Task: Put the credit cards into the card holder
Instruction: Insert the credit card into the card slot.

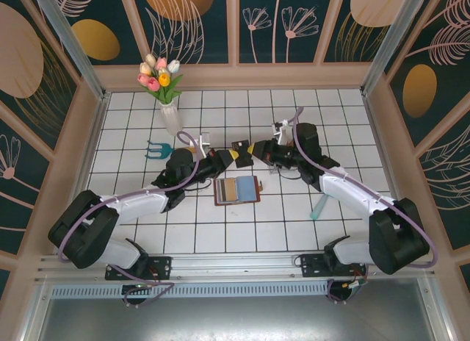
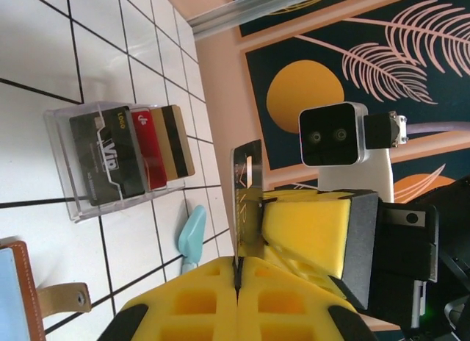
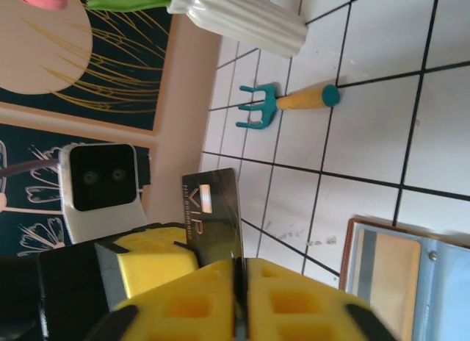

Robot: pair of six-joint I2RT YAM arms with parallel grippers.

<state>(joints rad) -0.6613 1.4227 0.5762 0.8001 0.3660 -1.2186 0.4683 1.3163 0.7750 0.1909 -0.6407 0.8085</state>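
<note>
A black credit card (image 1: pixel 240 153) marked VIP hangs in the air at mid-table, pinched from both sides. My left gripper (image 2: pixel 237 271) is shut on its left edge. My right gripper (image 3: pixel 239 282) still has the same card (image 3: pixel 213 209) in the narrow slit between its pads. The card holder (image 1: pixel 237 190), an open brown wallet, lies flat just in front of the two grippers, with a blue lining and a tan card showing inside. Black, red and tan credit cards (image 2: pixel 150 146) stand in a clear plastic rack (image 2: pixel 62 164).
A white vase (image 1: pixel 170 117) of tulips stands at the back left, a teal hand rake (image 1: pixel 161 148) beside it. A teal-handled tool (image 1: pixel 317 207) lies right of the wallet. Low walls ring the tiled table.
</note>
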